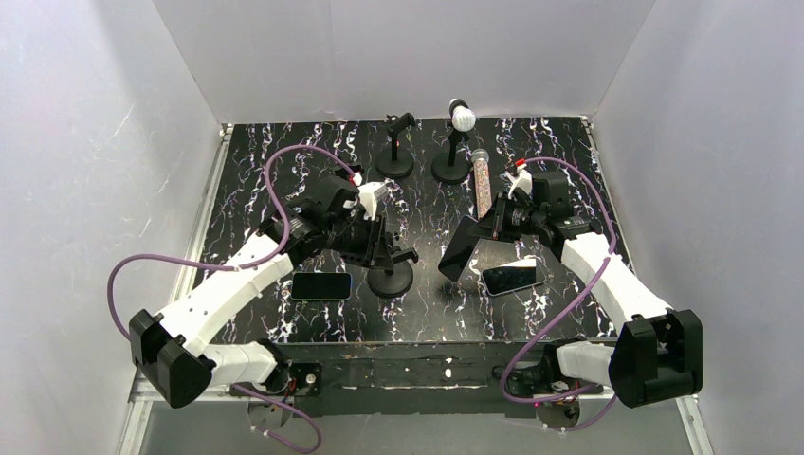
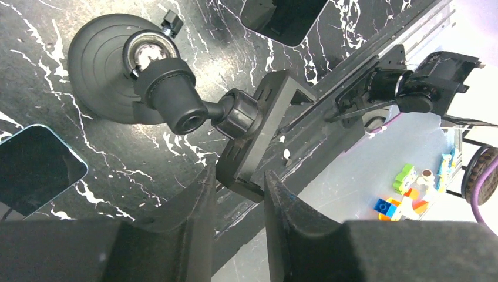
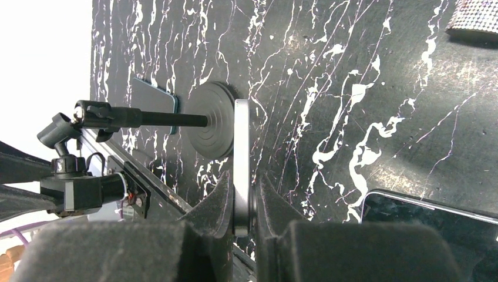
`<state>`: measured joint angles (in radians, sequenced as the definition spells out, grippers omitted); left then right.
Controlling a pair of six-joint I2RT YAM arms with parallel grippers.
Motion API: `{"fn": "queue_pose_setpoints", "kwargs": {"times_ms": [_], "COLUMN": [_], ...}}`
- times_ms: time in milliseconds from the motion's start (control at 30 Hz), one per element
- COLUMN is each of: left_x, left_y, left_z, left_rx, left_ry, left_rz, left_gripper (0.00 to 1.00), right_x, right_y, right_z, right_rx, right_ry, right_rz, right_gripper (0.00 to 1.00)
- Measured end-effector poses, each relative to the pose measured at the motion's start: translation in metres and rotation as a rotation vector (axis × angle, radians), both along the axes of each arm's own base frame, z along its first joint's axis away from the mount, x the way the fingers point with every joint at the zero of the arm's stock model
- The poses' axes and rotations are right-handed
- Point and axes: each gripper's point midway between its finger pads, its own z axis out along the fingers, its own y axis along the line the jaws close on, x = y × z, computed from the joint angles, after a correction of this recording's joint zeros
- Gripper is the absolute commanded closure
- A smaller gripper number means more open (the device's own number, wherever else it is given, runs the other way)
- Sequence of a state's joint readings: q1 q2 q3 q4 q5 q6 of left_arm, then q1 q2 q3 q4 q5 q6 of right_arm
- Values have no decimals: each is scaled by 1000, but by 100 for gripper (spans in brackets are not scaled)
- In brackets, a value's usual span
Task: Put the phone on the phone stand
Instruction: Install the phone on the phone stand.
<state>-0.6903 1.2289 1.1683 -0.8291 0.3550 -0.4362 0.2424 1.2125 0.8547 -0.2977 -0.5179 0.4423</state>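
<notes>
The black phone stand (image 1: 389, 270) stands at the table's middle, its round base (image 2: 100, 59) on the marble top. My left gripper (image 1: 379, 237) is shut on the lower end of the stand's clamp (image 2: 264, 129), which sits between my fingertips (image 2: 238, 197). My right gripper (image 1: 491, 227) is shut on a dark phone (image 1: 461, 248) and holds it tilted above the table, just right of the stand. In the right wrist view that phone (image 3: 241, 147) shows edge-on between the jaws of my right gripper (image 3: 242, 194), with the stand's base (image 3: 211, 120) behind it.
A second phone (image 1: 512, 278) lies flat under my right gripper, and a third (image 1: 320, 285) lies left of the stand. Two more stands (image 1: 395, 156) (image 1: 453, 161) are at the back. A glittery microphone (image 1: 482, 180) lies beside them.
</notes>
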Motion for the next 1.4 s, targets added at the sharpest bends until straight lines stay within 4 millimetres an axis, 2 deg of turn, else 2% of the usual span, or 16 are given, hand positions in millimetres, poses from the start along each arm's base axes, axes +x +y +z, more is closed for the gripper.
{"fn": "queue_pose_setpoints", "kwargs": {"times_ms": [333, 667, 1000, 1100, 1133, 1300, 1400], "left_x": [2, 4, 13, 16, 17, 19, 22], "left_y": [11, 17, 7, 5, 5, 4, 5], "left_z": [-1, 0, 0, 1, 1, 1, -3], "left_rx": [53, 93, 78, 77, 77, 78, 91], "left_ry": [-50, -170, -289, -317, -323, -342, -345], "left_rz": [-19, -153, -316, -341, -347, -353, -338], "left_gripper": [95, 95, 95, 92, 89, 37, 21], "right_x": [-1, -1, -2, -2, -2, -3, -4], "right_y": [1, 1, 1, 1, 1, 1, 1], "right_z": [1, 2, 5, 5, 5, 6, 7], "right_rx": [9, 9, 12, 12, 12, 14, 13], "right_ry": [4, 1, -12, -12, -12, -13, -18], "right_rz": [4, 7, 7, 7, 7, 12, 13], "right_gripper": [99, 99, 99, 99, 99, 99, 99]}}
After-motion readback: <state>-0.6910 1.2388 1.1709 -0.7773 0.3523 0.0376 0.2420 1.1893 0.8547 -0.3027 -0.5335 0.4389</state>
